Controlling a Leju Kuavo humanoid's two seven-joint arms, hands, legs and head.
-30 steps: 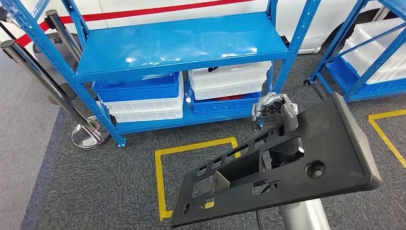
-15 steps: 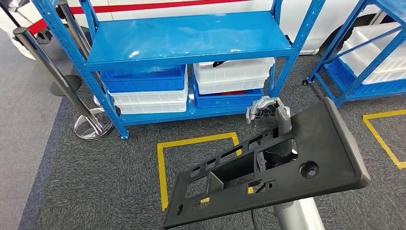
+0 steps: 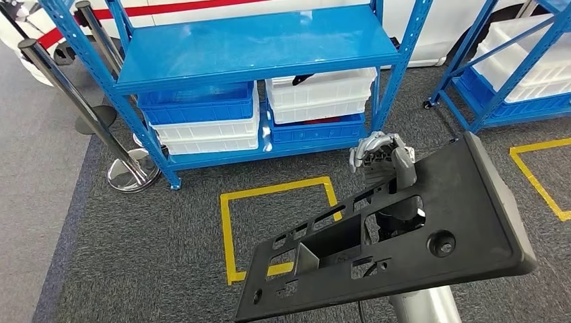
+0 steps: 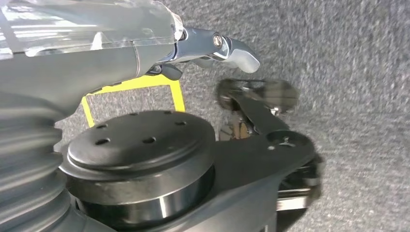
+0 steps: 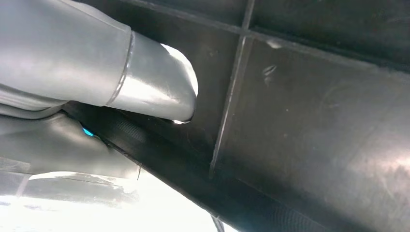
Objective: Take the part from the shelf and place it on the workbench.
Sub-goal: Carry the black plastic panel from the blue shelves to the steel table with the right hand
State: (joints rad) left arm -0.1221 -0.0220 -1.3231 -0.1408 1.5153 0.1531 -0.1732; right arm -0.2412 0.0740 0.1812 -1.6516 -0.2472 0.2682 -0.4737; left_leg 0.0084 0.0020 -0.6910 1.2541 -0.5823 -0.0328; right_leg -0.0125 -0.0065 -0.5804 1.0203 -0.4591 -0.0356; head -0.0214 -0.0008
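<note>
The part is a large black plastic panel [image 3: 464, 215] with several cut-outs, tilted in front of me in the head view. My right hand [image 3: 381, 159] grips its far edge, fingers curled over the top, and the silver arm runs beneath the panel. In the right wrist view the grey thumb [image 5: 154, 82] presses against the panel's ribbed underside [image 5: 314, 121]. My left hand [image 4: 227, 46] hangs over the carpet in the left wrist view, one silver finger stretched out and nothing in it.
A blue shelf rack [image 3: 256, 47] stands ahead, with white and blue bins [image 3: 320, 97] on its lower level. Two chrome posts [image 3: 128, 176] stand at its left. Yellow tape [image 3: 276, 195] marks a square on the grey carpet. A second blue rack [image 3: 512, 81] stands at right.
The whole picture has shifted a little, so the camera has moved relative to the shelf. The panel stays in my right hand at the same tilt.
</note>
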